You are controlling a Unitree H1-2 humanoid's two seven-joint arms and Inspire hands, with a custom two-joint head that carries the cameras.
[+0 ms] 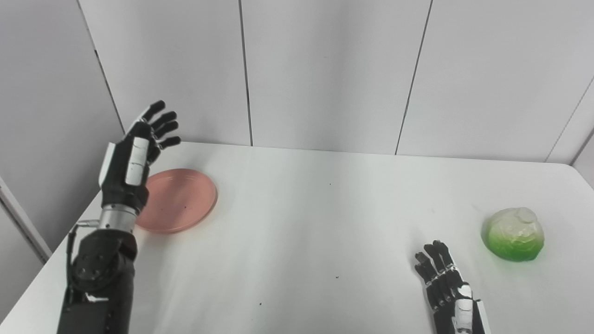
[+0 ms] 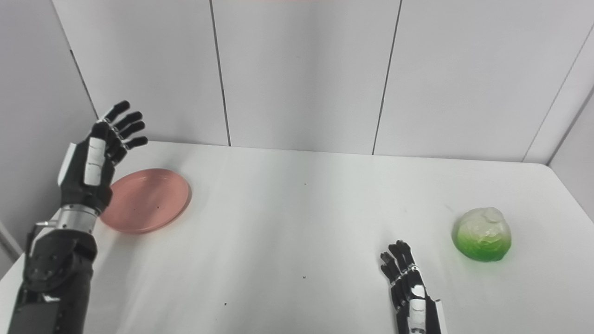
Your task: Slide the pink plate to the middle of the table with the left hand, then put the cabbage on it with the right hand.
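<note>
I see the plate (image 1: 178, 200) at the far left of the table (image 1: 315, 222), near the left edge, not in the middle. It is pink, round and shallow, lying flat, with a tiny dark speck on it and nothing else. My left hand (image 1: 132, 160) is raised by the plate's left rim and covers a bit of that rim in both views; I can't tell if it touches. Its fingers (image 1: 160, 124) are apart and partly curled, pointing up and to the right, holding nothing.

The cabbage (image 2: 483, 234) sits at the right side of the table, well apart from the plate. It is a rounded lump, pale whitish on top, bright green lower down, resting on the table surface.

My right hand (image 2: 408, 287) is low at the bottom edge, left of the cabbage and near it, not touching. Fingers (image 1: 436, 260) extended forward, slightly apart, empty.

A few small dark specks dot the white tabletop. Grey wall panels (image 1: 325, 69) stand behind the table.
</note>
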